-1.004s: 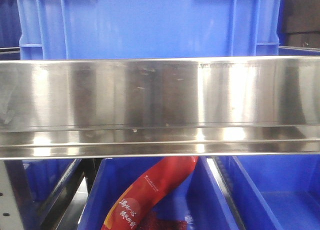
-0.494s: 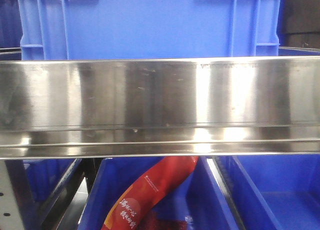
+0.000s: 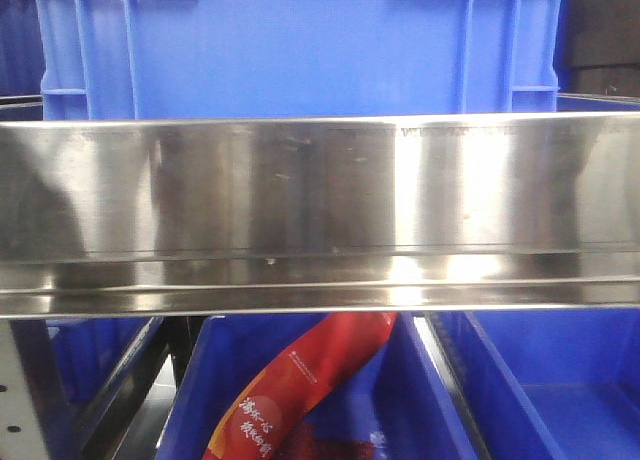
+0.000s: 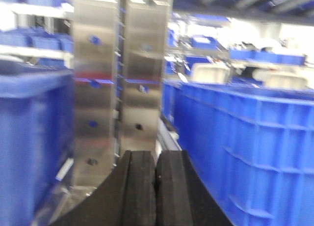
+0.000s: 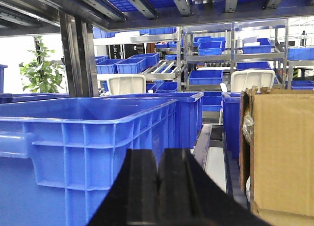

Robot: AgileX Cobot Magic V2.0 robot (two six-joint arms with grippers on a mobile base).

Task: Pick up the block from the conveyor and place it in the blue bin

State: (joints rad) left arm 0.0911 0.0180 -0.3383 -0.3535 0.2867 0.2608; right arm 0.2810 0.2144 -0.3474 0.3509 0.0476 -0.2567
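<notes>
The front view is showing a brushed stainless-steel rail (image 3: 320, 215) spanning the frame from left edge to right edge. A large blue crate (image 3: 300, 50) is standing behind and above the rail. Below the rail, an open blue bin (image 3: 400, 400) is holding a red printed packet (image 3: 300, 390), which is lying diagonally from the bin's lower left toward its upper right. A second blue bin (image 3: 540, 380) is sitting just beside it on the right.

The left gripper (image 4: 156, 184) is showing its two black fingers pressed together, with nothing between them. It is facing two upright steel columns (image 4: 120, 78), with a blue crate (image 4: 34, 147) on one side and a row of blue crates (image 4: 240, 142) on the other. This view is blurred.

The right gripper (image 5: 158, 186) is likewise showing its black fingers pressed together and pinching nothing. A large blue bin (image 5: 83, 147) is standing ahead of it toward the left edge, and a cardboard box (image 5: 279, 152) is standing at the right edge. Shelving with small blue bins (image 5: 211, 49) is filling the background.

The block and the conveyor's belt surface are not appearing in any view.
</notes>
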